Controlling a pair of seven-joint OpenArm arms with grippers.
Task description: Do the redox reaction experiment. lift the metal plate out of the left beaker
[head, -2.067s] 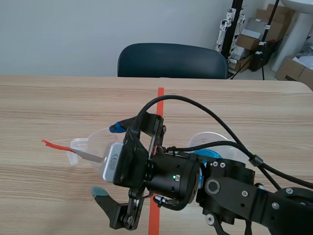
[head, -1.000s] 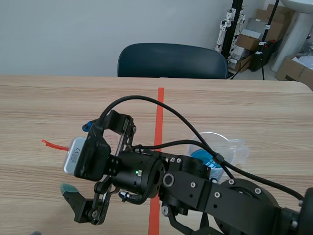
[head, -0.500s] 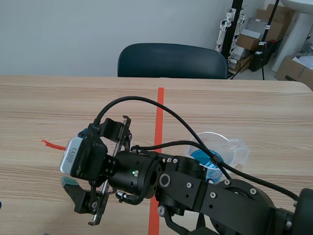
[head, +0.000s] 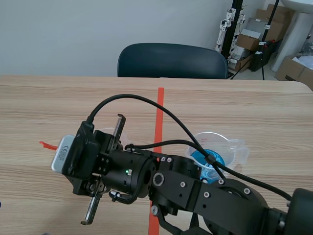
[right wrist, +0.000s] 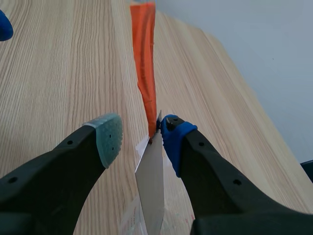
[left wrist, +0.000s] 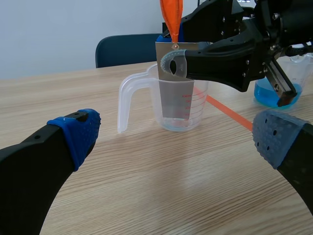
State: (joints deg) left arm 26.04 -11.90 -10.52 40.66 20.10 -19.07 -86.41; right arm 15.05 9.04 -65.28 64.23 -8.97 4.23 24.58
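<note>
In the left wrist view a clear beaker point(left wrist: 172, 105) stands on the table with the metal plate point(left wrist: 175, 95) upright inside it. An orange ribbon point(left wrist: 171, 17) rises from the plate's top. My right gripper point(left wrist: 171, 51) straddles the plate's upper end. In the right wrist view its blue pad point(right wrist: 173, 137) touches the plate point(right wrist: 151, 181), and the grey-green pad point(right wrist: 107, 137) stands a little off the other face, so the right gripper point(right wrist: 142, 132) is still open. My left gripper point(left wrist: 178, 132) is wide open and low, short of the beaker. The scene view hides the beaker behind my right arm point(head: 195, 196).
A second beaker holding blue liquid point(head: 215, 152) sits right of the orange tape line point(head: 159, 105). A dark chair point(head: 171, 59) stands beyond the table's far edge. The ribbon's tip point(head: 46, 144) pokes out left of the right gripper.
My right gripper has shifted left over the left beaker, and its fingers have narrowed from wide open to close around the plate.
</note>
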